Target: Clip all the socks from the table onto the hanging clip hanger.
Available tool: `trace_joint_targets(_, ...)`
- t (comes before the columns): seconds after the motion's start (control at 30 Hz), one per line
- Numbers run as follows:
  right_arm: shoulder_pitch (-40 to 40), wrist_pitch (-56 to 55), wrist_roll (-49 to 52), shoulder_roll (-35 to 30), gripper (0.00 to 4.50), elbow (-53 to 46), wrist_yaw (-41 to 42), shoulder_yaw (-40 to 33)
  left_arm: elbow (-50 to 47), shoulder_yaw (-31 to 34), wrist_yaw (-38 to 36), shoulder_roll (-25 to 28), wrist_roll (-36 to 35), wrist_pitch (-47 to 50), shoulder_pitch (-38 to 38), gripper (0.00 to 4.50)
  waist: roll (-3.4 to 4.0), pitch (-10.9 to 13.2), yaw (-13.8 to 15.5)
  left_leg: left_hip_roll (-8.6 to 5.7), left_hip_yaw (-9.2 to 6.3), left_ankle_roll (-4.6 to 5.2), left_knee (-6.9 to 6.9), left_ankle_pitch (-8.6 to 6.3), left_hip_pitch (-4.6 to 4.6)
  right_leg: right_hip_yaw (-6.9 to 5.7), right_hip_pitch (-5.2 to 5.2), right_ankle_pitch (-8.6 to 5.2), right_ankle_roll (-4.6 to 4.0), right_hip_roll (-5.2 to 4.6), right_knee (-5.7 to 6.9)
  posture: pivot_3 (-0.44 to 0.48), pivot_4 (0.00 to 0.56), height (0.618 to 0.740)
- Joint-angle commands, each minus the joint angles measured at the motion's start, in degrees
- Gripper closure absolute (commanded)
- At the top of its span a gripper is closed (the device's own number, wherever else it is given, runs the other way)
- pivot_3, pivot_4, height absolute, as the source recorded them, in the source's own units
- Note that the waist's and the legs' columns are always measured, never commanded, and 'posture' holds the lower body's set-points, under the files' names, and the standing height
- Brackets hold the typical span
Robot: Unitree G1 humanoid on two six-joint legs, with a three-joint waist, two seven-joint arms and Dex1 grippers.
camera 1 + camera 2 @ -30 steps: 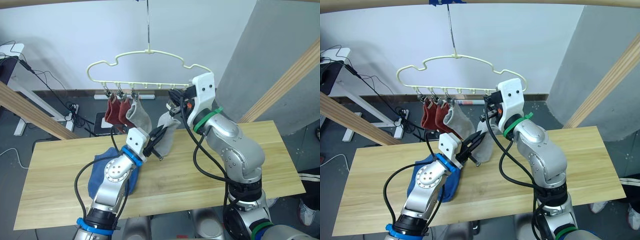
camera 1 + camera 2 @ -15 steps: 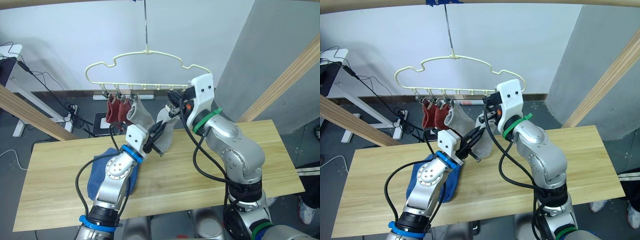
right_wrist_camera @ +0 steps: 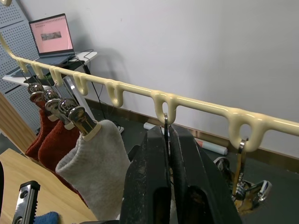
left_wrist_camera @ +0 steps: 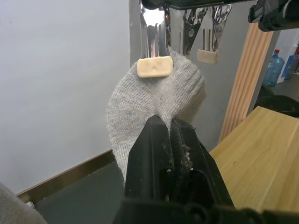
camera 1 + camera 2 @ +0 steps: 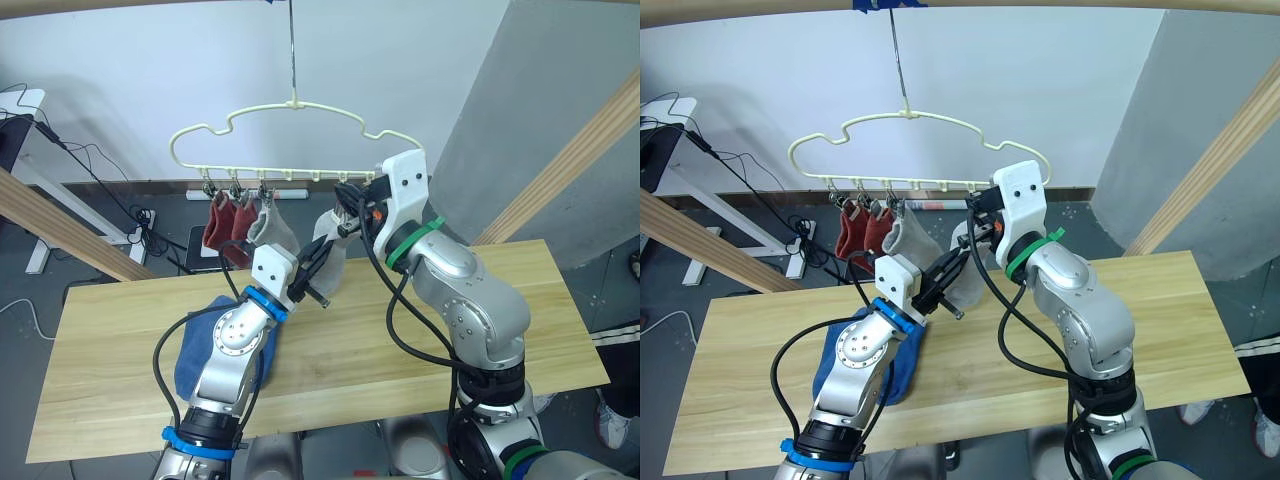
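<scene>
Grey sock (image 4: 154,100) pinched by left gripper (image 4: 169,128); right gripper (image 3: 167,135) squeezes a clip; two red socks (image 5: 226,222) hang.

Both arms are rounded silver-grey metal with white wrist housings and looping black cables — the left arm (image 5: 228,345) wears blue bands, the right arm (image 5: 460,290) green. Gripper fingers are black.

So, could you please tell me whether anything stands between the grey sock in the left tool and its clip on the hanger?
Nothing visible does. The grey sock, pinched by the left tool, already reaches the clip, whose pale pad lies on its top edge; the right tool grips that clip from above.
</scene>
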Motion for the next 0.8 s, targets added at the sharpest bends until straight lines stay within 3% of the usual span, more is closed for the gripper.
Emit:
trace_joint_targets(0.03, 0.53, 0.03, 1.21, 0.19, 3.75, -3.02, -0.07, -0.22, -1.32, 0.12, 0.17, -0.26, -0.19, -1.27, -0.31, 4.5, 0.0, 0.0, 0.0, 0.0, 0.0, 0.0, 0.0, 0.0, 0.0, 0.0, 0.0, 0.0, 0.0, 0.0, 0.0, -0.251, 0.281, 0.74)
trace_joint_targets(0.13, 0.66, 0.96, 2.05, -0.88, 2.58, -4.2, 1.02, -0.28, -1.11, 0.22, 0.77, -0.29, 0.28, -1.22, -0.62, 4.5, 0.0, 0.0, 0.01, 0.0, 0.01, 0.0, 0.0, 0.0, 0.0, 0.01, 0.0, 0.0, 0.0, 0.0, -0.01, -0.251, 0.28, 0.74)
trace_joint_targets(0.33, 1.96, 3.6, 5.81, -4.95, 2.58, -8.19, 4.14, -2.02, -0.82, -0.23, -0.55, 0.06, -0.46, -1.03, -0.55, 4.5, 0.0, 0.0, 0.04, -0.01, 0.0, 0.0, 0.0, 0.0, -0.01, 0.0, 0.0, 0.0, 0.0, 0.0, -0.01, -0.25, 0.28, 0.74)
trace_joint_targets(0.43, 3.3, 4.38, 7.74, -10.79, 2.55, -11.46, 8.07, -2.29, -1.17, -0.22, -2.12, 0.89, -1.9, 2.06, 0.13, 3.86, 0.0, 0.0, 0.09, -0.03, 0.0, 0.0, 0.0, 0.0, -0.03, 0.0, 0.02, 0.0, 0.01, -0.01, -0.06, -0.253, 0.28, 0.74)
trace_joint_targets(0.63, 5.46, 4.07, 9.78, -18.53, 2.55, -15.13, 11.62, -2.92, -1.91, 0.38, -3.52, 2.03, -2.9, 4.9, -0.17, 2.06, 0.0, 0.0, 0.05, -0.06, 0.01, 0.01, 0.0, 0.0, -0.02, -0.03, 0.03, 0.0, 0.01, 0.02, -0.08, -0.26, 0.28, 0.74)
trace_joint_targets(0.73, 6.5, 2.93, 9.45, -20.75, 2.55, -16.01, 11.78, -2.87, -4.43, 0.73, -7.14, 3.42, -6.68, 7.95, 0.05, 1.14, -0.01, 0.0, 0.05, -0.06, -0.01, 0.01, 0.0, 0.0, -0.03, -0.04, 0.04, 0.0, 0.01, 0.04, -0.07, -0.266, 0.28, 0.74)
trace_joint_targets(0.8, 6.9, 2.34, 8.69, -21.46, 2.55, -15.93, 11.19, -2.59, -5.87, 1.36, -8.24, 4.54, -7.95, 8.78, 0.24, 1.14, -0.01, 0.0, 0.04, -0.05, 0.01, 0.01, 0.0, 0.0, -0.02, -0.01, 0.04, 0.0, 0.01, 0.04, -0.08, -0.271, 0.281, 0.74)
